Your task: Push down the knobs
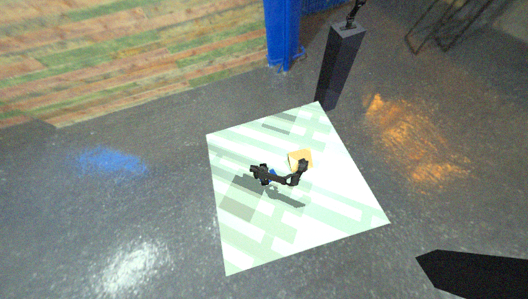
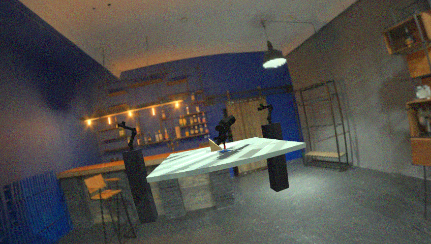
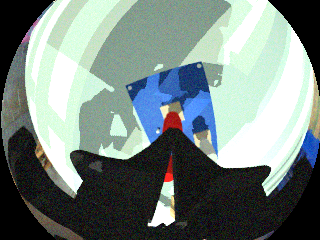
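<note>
The blue circuit board (image 1: 272, 172) (image 3: 150, 111) stands on the pale table (image 1: 333, 192) (image 2: 181, 174). In the wrist view a red knob (image 3: 172, 120) shows just beyond my fingertips, in front of a beige potentiometer (image 3: 164, 111). A second beige potentiometer (image 3: 201, 134) lies to the right, with a grey part in front of it; I cannot tell its knob clearly. My gripper (image 3: 172, 132) is shut and empty, pointing down over the red knob. More red shows through the gap behind the tips. The fingers hide the board's near edge. I cannot tell contact or how deep either knob sits.
A tan wedge-shaped block (image 1: 304, 152) (image 2: 214, 146) stands beside the board, close to the arm. Dark pedestals (image 1: 337, 66) (image 2: 140, 187) (image 2: 277, 172) with small black arms stand beyond the table. Patterned shadows fall across the table top.
</note>
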Robot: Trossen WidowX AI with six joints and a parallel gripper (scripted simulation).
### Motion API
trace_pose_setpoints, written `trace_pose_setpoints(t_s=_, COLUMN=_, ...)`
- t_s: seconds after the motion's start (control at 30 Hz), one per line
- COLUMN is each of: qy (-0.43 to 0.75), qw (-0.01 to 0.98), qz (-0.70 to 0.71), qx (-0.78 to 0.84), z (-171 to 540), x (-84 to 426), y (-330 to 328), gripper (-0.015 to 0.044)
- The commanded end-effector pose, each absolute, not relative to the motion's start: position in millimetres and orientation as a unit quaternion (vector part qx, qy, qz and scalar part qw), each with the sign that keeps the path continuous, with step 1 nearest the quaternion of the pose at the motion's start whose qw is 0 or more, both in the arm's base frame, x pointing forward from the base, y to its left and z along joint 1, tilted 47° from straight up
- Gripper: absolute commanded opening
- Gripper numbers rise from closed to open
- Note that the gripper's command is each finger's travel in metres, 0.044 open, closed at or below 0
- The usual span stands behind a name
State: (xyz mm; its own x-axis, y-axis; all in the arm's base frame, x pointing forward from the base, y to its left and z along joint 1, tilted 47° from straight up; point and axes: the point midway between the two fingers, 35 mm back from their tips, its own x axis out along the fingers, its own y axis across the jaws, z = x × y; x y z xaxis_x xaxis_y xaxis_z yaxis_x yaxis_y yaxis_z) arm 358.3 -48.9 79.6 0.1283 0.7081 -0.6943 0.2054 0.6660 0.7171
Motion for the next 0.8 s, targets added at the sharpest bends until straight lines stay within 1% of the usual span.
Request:
trace_pose_setpoints(t_s=0.0, qy=0.633, qw=0.657, qz=0.192, qx=0.363, z=78.4, x=358.7, y=-46.0, gripper=0.0000)
trace_pose_setpoints(t_s=0.77, qy=0.633, qw=0.657, qz=0.192, qx=0.363, z=75.4, x=359.3, y=-42.9, gripper=0.0000)
